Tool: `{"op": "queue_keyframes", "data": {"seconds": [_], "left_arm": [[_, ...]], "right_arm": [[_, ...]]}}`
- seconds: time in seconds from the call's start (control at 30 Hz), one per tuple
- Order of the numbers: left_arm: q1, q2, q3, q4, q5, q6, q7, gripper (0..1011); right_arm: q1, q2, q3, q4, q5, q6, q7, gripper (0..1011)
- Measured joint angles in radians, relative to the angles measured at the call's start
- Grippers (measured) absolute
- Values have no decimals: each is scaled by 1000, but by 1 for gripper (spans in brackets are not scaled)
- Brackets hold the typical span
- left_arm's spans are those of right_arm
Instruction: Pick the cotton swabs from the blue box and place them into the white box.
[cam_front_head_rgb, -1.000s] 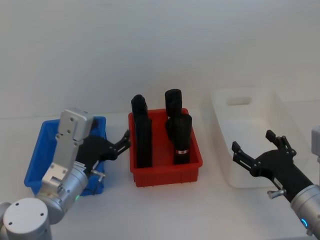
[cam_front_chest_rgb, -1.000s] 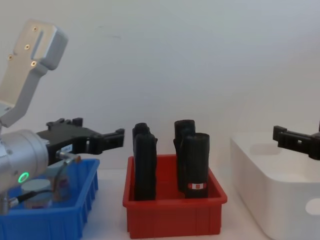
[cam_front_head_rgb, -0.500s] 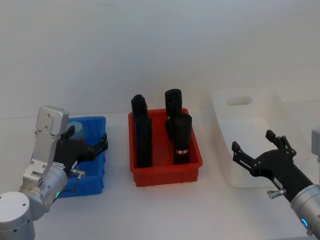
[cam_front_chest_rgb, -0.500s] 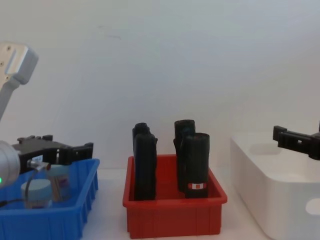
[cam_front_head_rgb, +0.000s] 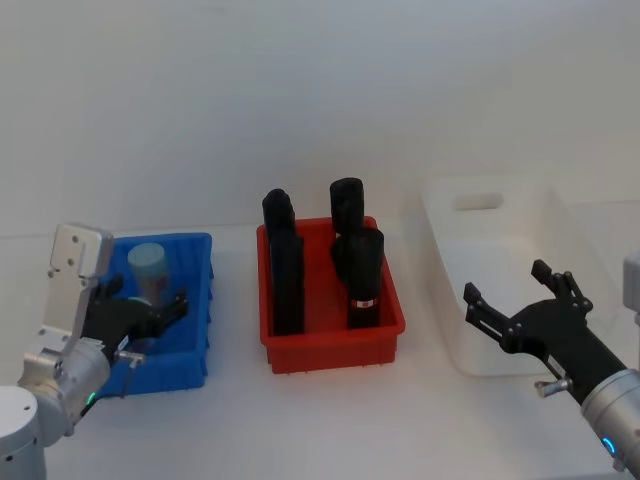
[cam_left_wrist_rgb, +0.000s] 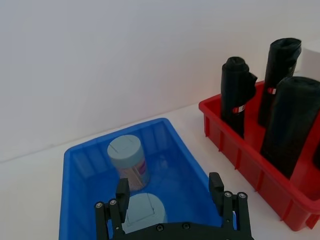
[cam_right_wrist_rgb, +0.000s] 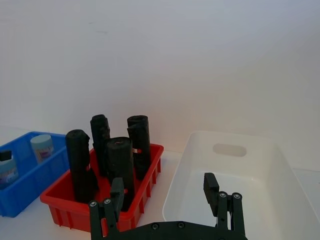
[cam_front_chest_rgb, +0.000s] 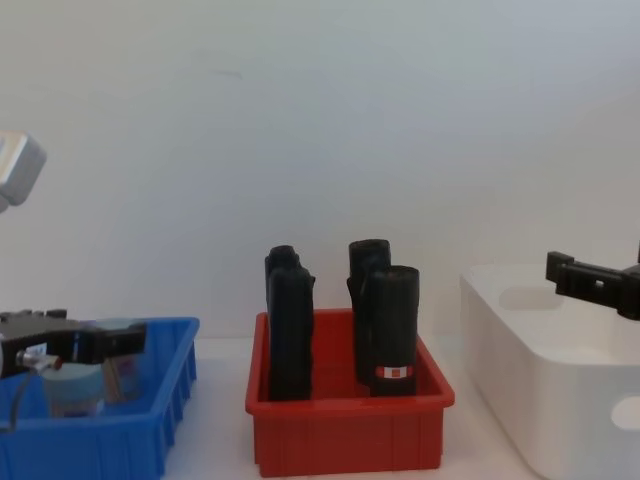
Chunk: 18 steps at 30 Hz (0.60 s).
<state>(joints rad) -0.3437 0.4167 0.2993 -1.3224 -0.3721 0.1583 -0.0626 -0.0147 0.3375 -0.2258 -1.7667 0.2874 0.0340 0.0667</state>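
Note:
The blue box stands at the left with two cotton swabs jars upright in it. One jar has a pale blue lid and a purplish label, and the other stands just under my left gripper. That gripper hovers open over the box's near end with nothing between its fingers. The white box stands at the right. My right gripper hangs open above its near part, and the right wrist view looks down into the white box.
A red bin with several tall black rolls stands between the two boxes. The rolls rise well above the bin walls. The chest view shows the blue box, the red bin and the white box in a row before a plain wall.
My left arm has drawn back to the left, from beside the red bin to over the blue box's near end, uncovering the jars. The right arm has not moved.

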Motion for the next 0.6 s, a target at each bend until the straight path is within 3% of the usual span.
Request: {"op": "queue_keyframes", "data": {"seconds": [0.6], "left_arm": [[-24, 2, -20, 97, 10, 23, -13, 1004]], "right_arm": [[0, 0, 0, 0, 0, 0, 0, 1002]]}}
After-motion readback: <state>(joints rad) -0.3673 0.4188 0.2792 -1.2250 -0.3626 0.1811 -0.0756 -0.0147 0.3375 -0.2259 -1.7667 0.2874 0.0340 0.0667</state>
